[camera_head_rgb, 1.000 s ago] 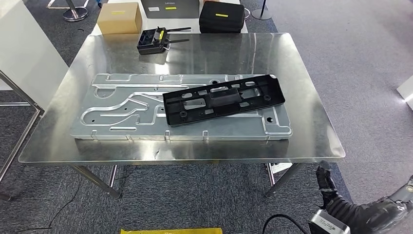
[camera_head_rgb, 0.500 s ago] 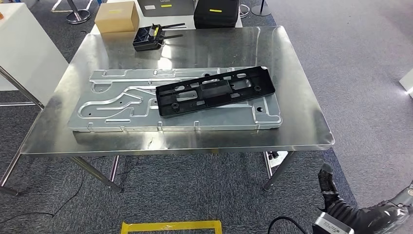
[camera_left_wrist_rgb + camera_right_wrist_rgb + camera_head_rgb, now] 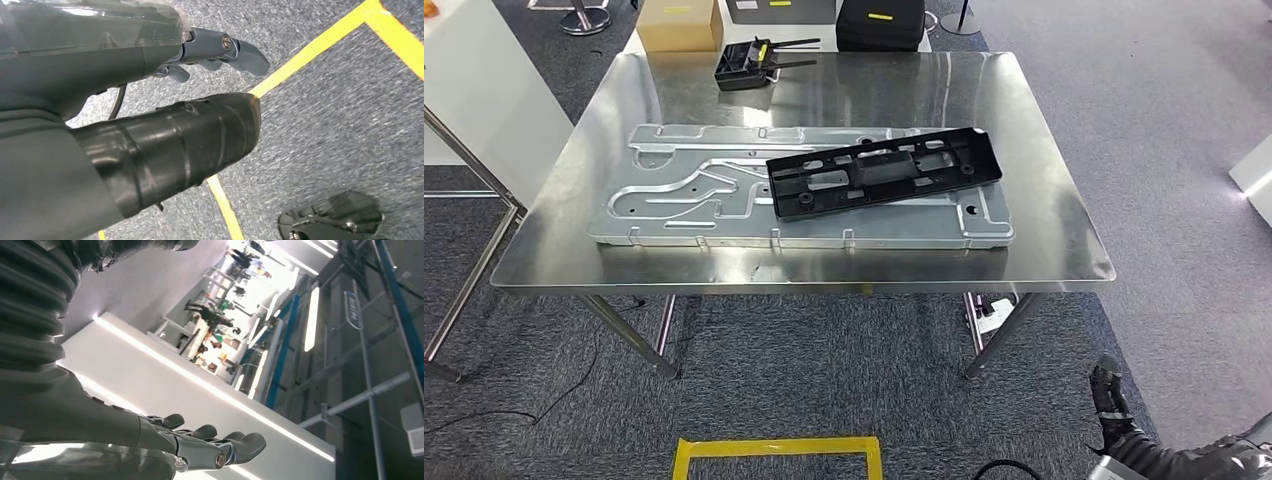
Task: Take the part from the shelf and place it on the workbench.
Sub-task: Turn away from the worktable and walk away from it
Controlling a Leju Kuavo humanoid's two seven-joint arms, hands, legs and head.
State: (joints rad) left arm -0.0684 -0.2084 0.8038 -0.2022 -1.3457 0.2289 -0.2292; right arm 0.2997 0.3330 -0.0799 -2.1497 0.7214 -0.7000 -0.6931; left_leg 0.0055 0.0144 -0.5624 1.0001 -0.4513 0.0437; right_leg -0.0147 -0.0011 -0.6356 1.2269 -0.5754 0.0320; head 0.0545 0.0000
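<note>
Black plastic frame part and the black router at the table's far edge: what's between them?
In the head view, between the black plastic frame part and black router: the silver stamped metal panel's far edge, then bare shiny tabletop.

No legible text or labels on anything in view.

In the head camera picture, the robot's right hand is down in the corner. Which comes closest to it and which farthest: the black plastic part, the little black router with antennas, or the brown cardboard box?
Measured from the right hand, at the lower right of the head view:
1. Black plastic part, lying on the metal plate in the middle of the table.
2. Black router, at the table's far edge.
3. Cardboard box, beyond the table, far left.
</note>
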